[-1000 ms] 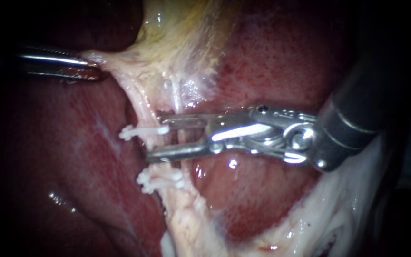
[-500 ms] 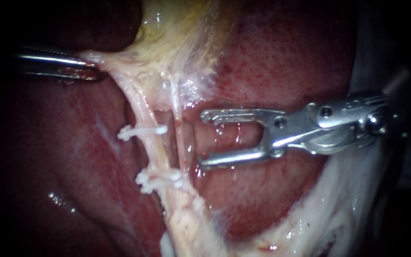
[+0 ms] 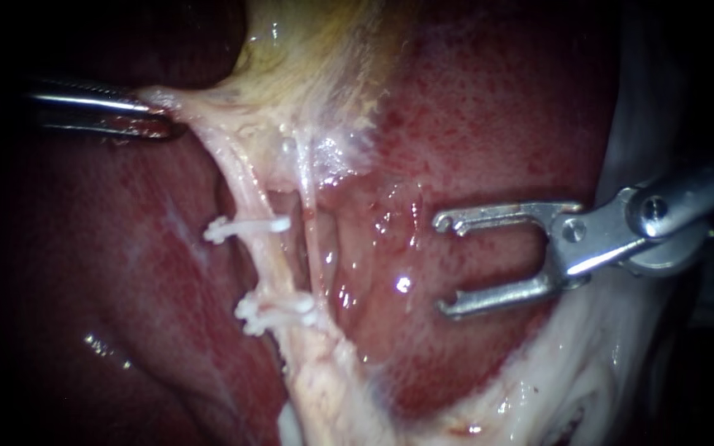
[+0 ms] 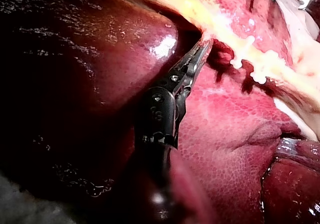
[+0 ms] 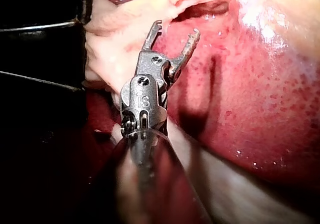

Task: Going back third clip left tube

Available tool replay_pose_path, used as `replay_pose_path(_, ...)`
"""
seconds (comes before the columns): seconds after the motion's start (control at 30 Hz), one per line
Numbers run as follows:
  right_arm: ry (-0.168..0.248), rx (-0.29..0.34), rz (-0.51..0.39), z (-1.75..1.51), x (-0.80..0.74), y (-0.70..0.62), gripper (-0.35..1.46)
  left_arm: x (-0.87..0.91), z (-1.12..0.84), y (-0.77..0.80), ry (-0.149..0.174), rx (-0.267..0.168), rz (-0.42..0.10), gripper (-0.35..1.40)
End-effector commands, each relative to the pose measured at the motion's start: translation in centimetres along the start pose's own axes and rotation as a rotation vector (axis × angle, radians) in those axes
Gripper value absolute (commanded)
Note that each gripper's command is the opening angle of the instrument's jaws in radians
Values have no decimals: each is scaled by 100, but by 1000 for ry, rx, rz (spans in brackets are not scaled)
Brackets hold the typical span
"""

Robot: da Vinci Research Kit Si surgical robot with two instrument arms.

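The left instrument (image 3: 154,120) comes in from the left, its jaws clenched on pale tissue (image 3: 188,111) and pulling it taut. In the left wrist view the jaws lie closed on that fold's edge. From this tissue the left tube (image 3: 249,194) runs down across the red liver (image 3: 126,272) as a pale, stretched cord. It carries two white clip sites. The upper clip (image 3: 245,225) sits crosswise with both ends poking out past the tube. The lower clip (image 3: 278,311) is a thicker, knobbly white clump, and I cannot tell whether it is one clip or two. A short bare stretch of tube lies between them. Above, the tubes fan into yellowish tissue (image 3: 316,58). Just right of the left tube, the thinner right tube (image 3: 311,239) runs nearly parallel, with a dark slit between the two. Further right, only wet, glistening liver lies between the tubes and the right instrument (image 3: 442,266). This instrument stands well apart from both tubes, its jaws released and spread wide, gripping nothing, with liver showing in the gap. The right wrist view shows the same open jaws, with a pale strand ahead of them. White tissue (image 3: 588,372) borders the liver's lower right edge, under that instrument's shaft.
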Motion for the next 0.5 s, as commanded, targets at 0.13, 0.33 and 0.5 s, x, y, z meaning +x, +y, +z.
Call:
replay_pose_path(0.13,-6,-24,8,0,-1,1,49,-9,10,-5,1,6,-2,-35)
replay_pose_path(0.33,-7,-28,10,0,-1,1,49,-30,41,-14,-13,2,0,-35)
replay_pose_path(0.5,-8,-28,11,-1,-1,1,49,-41,57,-20,-21,-4,0,-35)
